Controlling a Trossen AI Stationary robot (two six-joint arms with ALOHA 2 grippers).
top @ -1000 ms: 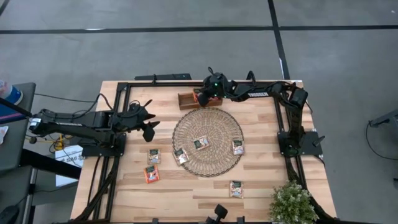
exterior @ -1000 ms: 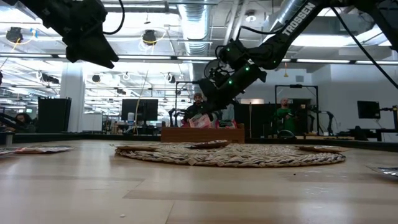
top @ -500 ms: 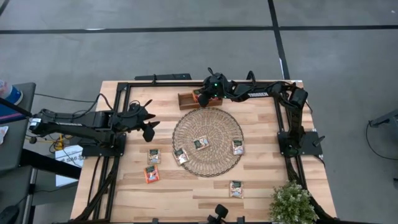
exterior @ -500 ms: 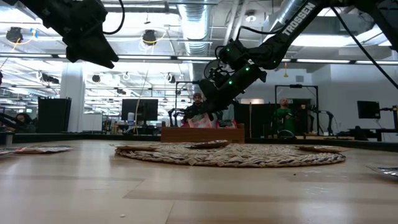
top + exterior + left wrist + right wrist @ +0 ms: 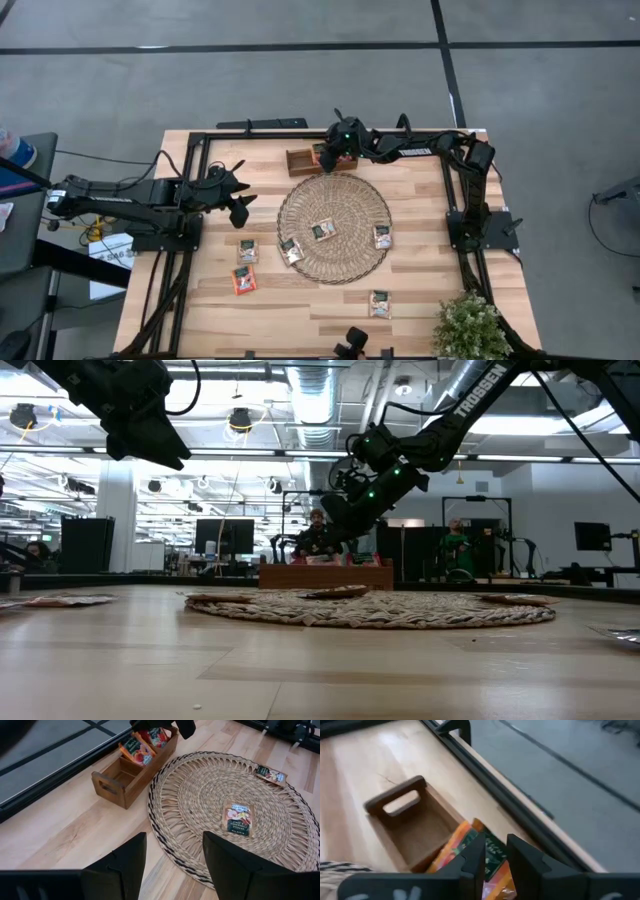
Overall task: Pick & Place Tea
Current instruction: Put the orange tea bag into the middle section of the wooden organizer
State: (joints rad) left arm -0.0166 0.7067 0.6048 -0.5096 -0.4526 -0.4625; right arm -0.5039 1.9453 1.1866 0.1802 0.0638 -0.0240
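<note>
The right gripper [image 5: 330,158] has just let go of a tea sachet [image 5: 492,851] inside the wooden tray [image 5: 300,160], while the left gripper [image 5: 238,190] waits, jaws apart.

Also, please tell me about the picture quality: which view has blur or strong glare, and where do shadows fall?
Right wrist view: the wooden tray and the sachets behind the right gripper look soft. Low view: bright ceiling lights glare, and the near table is blurred. Left wrist view: sharp woven mat, with soft shadow under the left gripper. High view: even light, faint shadows.
</note>
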